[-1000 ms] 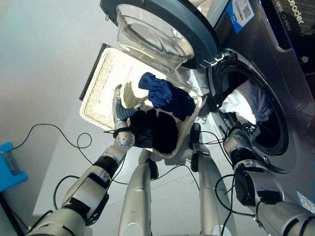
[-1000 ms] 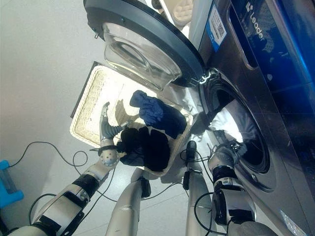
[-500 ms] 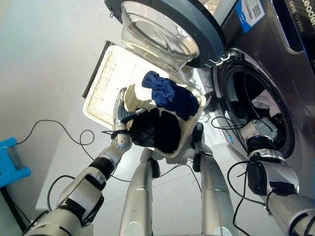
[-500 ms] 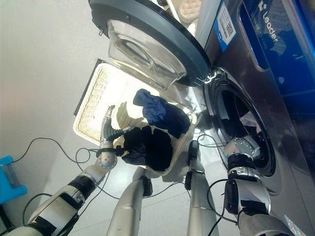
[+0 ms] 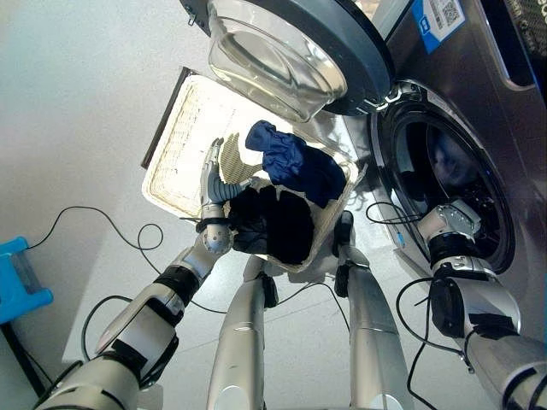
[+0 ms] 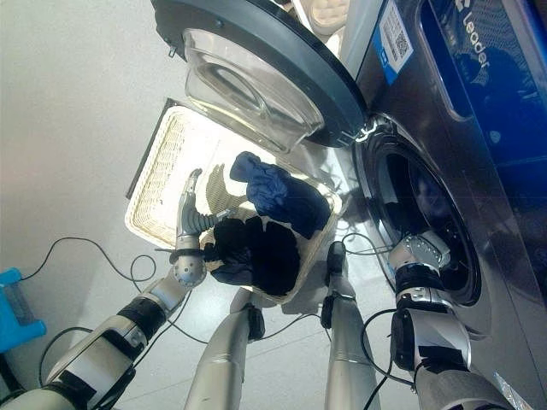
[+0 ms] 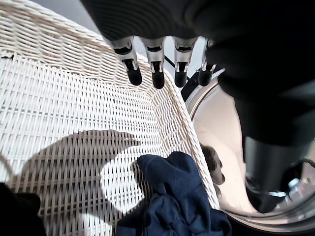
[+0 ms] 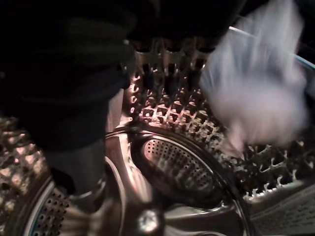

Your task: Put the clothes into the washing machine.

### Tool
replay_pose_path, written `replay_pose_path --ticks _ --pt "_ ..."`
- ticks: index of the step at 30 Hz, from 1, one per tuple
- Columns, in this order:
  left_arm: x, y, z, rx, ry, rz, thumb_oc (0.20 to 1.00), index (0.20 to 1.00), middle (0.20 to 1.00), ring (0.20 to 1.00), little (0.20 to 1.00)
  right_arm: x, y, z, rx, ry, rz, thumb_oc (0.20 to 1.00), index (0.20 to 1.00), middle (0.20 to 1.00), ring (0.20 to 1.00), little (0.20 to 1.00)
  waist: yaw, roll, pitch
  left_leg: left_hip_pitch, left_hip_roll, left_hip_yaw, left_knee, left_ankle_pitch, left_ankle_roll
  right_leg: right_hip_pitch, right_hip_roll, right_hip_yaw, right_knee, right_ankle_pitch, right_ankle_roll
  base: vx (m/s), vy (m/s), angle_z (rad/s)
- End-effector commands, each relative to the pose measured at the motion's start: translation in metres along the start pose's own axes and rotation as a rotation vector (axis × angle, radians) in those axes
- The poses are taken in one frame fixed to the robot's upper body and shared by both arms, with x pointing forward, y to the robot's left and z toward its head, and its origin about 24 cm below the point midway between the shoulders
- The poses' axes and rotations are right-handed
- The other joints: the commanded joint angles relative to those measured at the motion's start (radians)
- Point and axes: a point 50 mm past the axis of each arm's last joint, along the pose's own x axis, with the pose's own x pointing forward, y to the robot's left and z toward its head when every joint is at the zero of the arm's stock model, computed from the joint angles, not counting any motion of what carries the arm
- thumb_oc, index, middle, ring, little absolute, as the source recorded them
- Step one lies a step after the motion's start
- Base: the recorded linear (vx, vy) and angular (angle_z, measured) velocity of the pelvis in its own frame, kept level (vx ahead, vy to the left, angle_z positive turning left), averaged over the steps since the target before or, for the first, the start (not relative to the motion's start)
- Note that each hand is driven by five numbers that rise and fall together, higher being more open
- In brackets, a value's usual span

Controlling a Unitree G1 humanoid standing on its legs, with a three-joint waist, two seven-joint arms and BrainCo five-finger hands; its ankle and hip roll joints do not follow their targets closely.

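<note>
A white wicker basket (image 5: 184, 145) sits on the pale floor (image 5: 77, 102) just beside the front of the washing machine (image 5: 479, 102), under the machine's open round door (image 5: 291, 47), whose clear bowl-shaped window faces down toward the basket; inside the basket, a blue garment (image 5: 295, 162) lies heaped against the side nearest the machine, and a black garment (image 5: 273, 222) lies bunched at the end nearest the robot, touching the blue one; the left hand (image 5: 214, 184) is over the basket's bare wicker bottom, just beside the black garment, its fingers (image 7: 155, 71) straight and slightly apart with nothing between them, as the left wrist view shows, with the blue cloth lying past them against the woven wall; the thumb reaches toward the black garment, though whether it touches the cloth cannot be told; the right hand (image 5: 453, 218) is at the lower rim of the drum opening (image 5: 444, 179), its wrist reaching into the dark mouth; in the right wrist view its fingers (image 8: 167, 59) appear as a row against the perforated metal drum, seemingly holding nothing, but they are too dim to say whether they are straight or curled; a white garment (image 8: 256, 93) shows inside the drum in that view, blurred, near the fingers and apart from them; a blue box (image 5: 21, 282) stands on the floor well apart from the basket.
</note>
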Motion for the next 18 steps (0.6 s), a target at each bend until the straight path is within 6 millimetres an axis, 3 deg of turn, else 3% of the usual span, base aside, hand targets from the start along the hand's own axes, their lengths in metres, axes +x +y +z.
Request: replay_pose_path --ticks 1,11,13,14,15,18 --pt "0.007 -0.001 0.012 -0.034 -0.047 0.039 1.000 1.000 1.000 1.000 1.000 0.009 0.020 0.014 -0.033 -0.044 0.074 1.000 1.000 1.000 1.000 1.000 -0.018 0.026 -0.025 -0.027 -0.074 0.015 0.142 -0.146 -0.043 0.026 -0.012 -0.080 -0.036 0.062 0.108 0.00 0.000 0.00" --pt "0.006 -0.007 0.012 -0.014 -0.037 0.020 1.000 1.000 1.000 1.000 1.000 0.012 0.006 0.008 -0.164 0.017 0.087 1.000 1.000 1.000 1.000 1.000 -0.011 0.026 -0.025 -0.026 -0.076 0.011 0.136 -0.143 -0.038 0.028 -0.012 -0.082 -0.035 0.061 0.106 0.00 0.000 0.00" --pt "0.006 -0.010 0.004 0.099 -0.008 -0.033 1.000 1.000 1.000 1.000 1.000 0.014 0.006 0.007 -0.382 0.041 0.140 1.000 1.000 1.000 1.000 1.000 -0.010 0.028 -0.025 -0.012 -0.078 0.010 0.133 -0.148 -0.039 0.040 -0.012 -0.082 -0.032 0.052 0.110 0.00 0.000 0.00" --pt "0.007 -0.010 0.005 0.105 -0.011 -0.030 1.000 1.000 1.000 1.000 1.000 0.013 0.009 0.005 -0.396 0.044 0.147 1.000 1.000 1.000 1.000 1.000 -0.010 0.028 -0.025 -0.021 -0.077 0.011 0.132 -0.141 -0.037 0.033 -0.011 -0.083 -0.035 0.060 0.108 0.00 0.000 0.00" --pt "0.007 -0.010 0.000 0.219 -0.007 -0.065 1.000 1.000 1.000 1.000 1.000 0.011 0.011 0.001 -0.564 0.050 0.183 1.000 1.000 1.000 1.000 1.000 -0.011 0.029 -0.025 -0.014 -0.077 0.011 0.129 -0.144 -0.039 0.037 -0.010 -0.082 -0.033 0.054 0.111 0.00 0.000 0.00" --pt "0.015 -0.003 -0.003 0.400 -0.051 -0.098 1.000 1.000 1.000 1.000 1.000 0.003 0.014 -0.012 -0.806 0.067 0.280 1.000 1.000 1.000 1.000 1.000 -0.016 0.028 -0.025 -0.025 -0.073 0.020 0.120 -0.130 -0.037 0.024 -0.005 -0.080 -0.042 0.063 0.107 0.00 0.044 0.00"
